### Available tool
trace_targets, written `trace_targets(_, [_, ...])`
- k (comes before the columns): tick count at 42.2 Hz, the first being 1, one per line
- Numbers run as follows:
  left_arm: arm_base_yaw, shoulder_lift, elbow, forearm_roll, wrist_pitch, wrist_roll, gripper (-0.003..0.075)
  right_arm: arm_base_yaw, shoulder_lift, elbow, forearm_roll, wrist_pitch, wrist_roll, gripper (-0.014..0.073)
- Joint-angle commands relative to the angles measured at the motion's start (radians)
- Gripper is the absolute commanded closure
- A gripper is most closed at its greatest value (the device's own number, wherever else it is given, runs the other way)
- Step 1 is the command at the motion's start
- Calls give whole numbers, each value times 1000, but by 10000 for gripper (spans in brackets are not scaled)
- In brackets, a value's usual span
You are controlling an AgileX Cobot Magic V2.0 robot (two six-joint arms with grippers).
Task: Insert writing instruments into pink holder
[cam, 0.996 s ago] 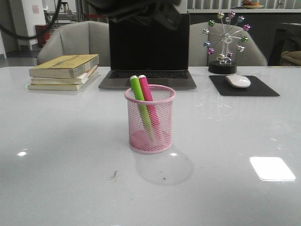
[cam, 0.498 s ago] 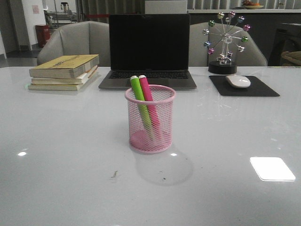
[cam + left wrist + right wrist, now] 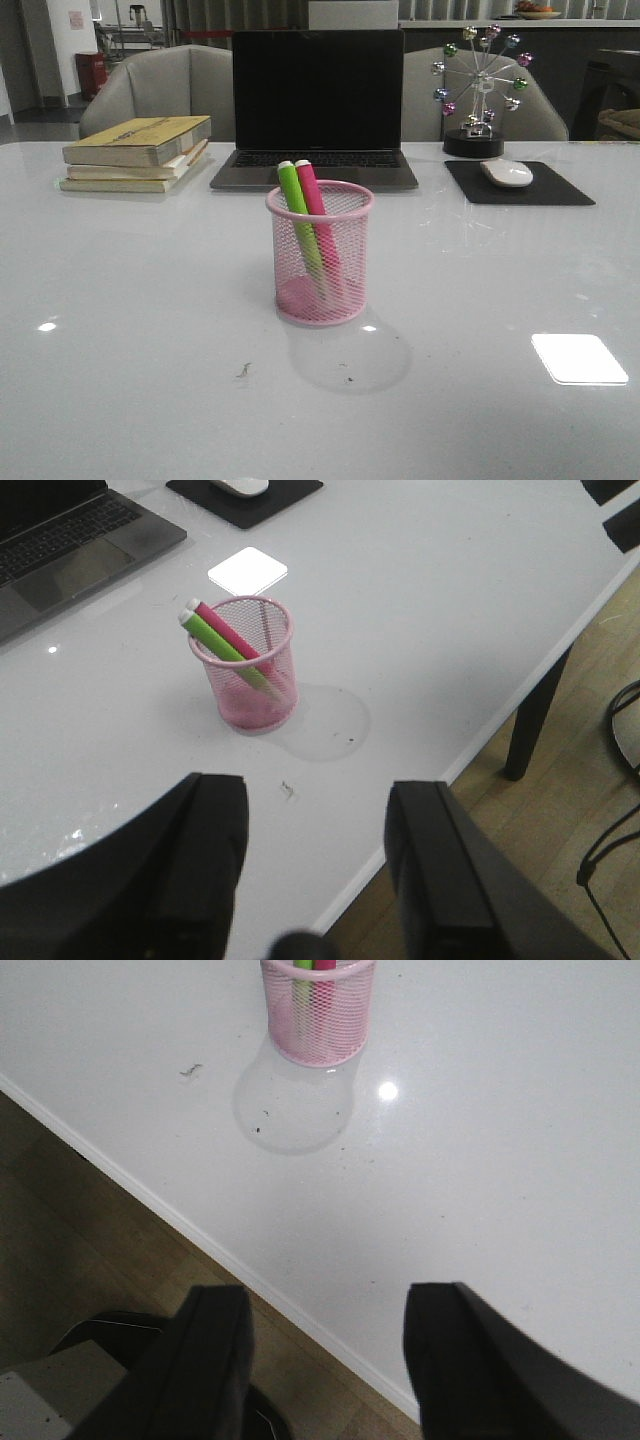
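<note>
The pink holder [image 3: 319, 255] stands upright in the middle of the white table. Inside it lean a lime green marker [image 3: 296, 213] and a magenta pink marker [image 3: 312, 197], white ends above the rim. The left wrist view shows the holder [image 3: 247, 665] with both markers, green marker [image 3: 220, 641] and pink marker [image 3: 228, 630], well ahead of my open left gripper [image 3: 318, 805], which holds nothing. My right gripper [image 3: 328, 1312] is open and empty over the table's near edge, far back from the holder [image 3: 318, 1010]. Neither gripper shows in the front view.
A laptop [image 3: 316, 105] stands behind the holder. Stacked books [image 3: 138, 152] lie at back left. A mouse [image 3: 506, 172] on a black pad [image 3: 518, 183] and a ferris-wheel ornament [image 3: 478, 90] sit at back right. The table edge [image 3: 250, 1278] and the floor lie below both grippers.
A dark arm at the top of the front view a second ago has gone out of sight. The holder and both markers have not moved.
</note>
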Motion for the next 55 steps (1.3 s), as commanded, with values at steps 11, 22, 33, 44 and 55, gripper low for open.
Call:
trace_targets(11, [-2, -90, 3, 0, -35, -1, 328, -5, -5, -27, -1, -45, -5, 140])
trace_targets(22, [-2, -88, 3, 69, -17, -110, 329, -5, -5, -27, -1, -44, -5, 140])
trace_targets(33, [-2, -88, 3, 69, -8, -115, 482, -5, -5, -27, -1, -44, -5, 315])
trace_targets(44, [-2, -88, 3, 35, -20, -115, 629, -5, -5, -27, -1, -42, -5, 537])
trace_targets(55, [-2, -88, 3, 35, -20, -115, 629, -5, -5, -27, 64, -40, -4, 538])
